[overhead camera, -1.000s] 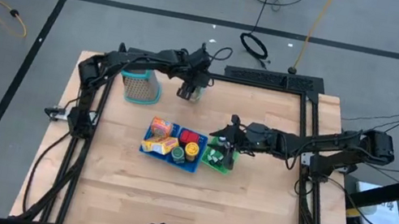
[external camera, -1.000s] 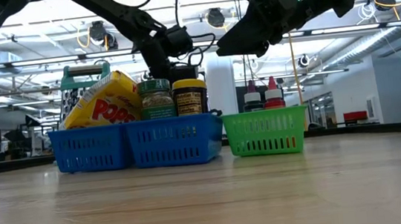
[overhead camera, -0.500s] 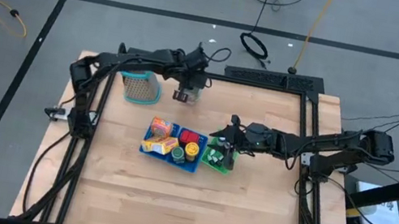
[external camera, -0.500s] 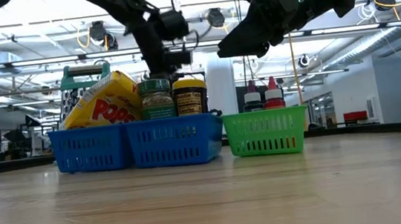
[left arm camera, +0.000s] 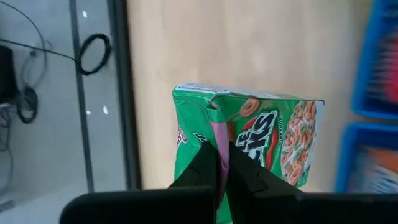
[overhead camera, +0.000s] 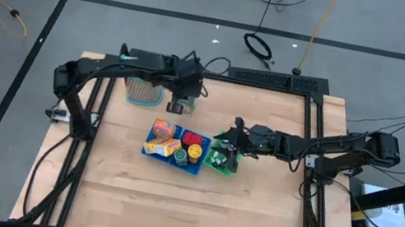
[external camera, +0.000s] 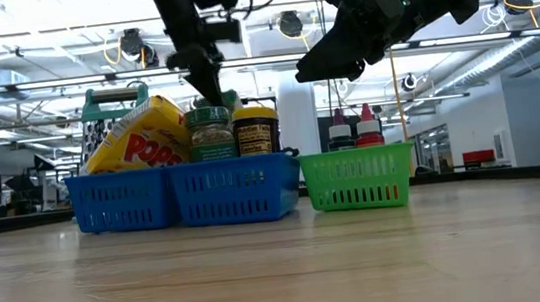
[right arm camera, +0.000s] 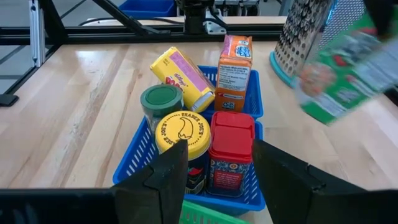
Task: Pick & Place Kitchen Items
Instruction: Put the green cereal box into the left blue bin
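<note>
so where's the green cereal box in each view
High view: green cereal box, in the left gripper, between grater and blue baskets.
Low view: mostly hidden behind the jars.
Left wrist view: centre, pinched by the fingers.
Right wrist view: blurred, upper right.
Shared landmark: the blue baskets.

1. You have two blue baskets end to end at the table (overhead camera: 250, 222) centre, small basket (overhead camera: 221, 164) touching their right end.
2. In the blue baskets: yellow box (right arm camera: 182, 71) and orange packet (right arm camera: 235, 58) at their left end, two jars (right arm camera: 180, 138) and red can (right arm camera: 232, 149) at their right end.
3. Grater (overhead camera: 140, 87) stands near the table's back-left corner.
4. Carton (left arm camera: 249, 146), off the table, hangs between grater and blue baskets.
</note>
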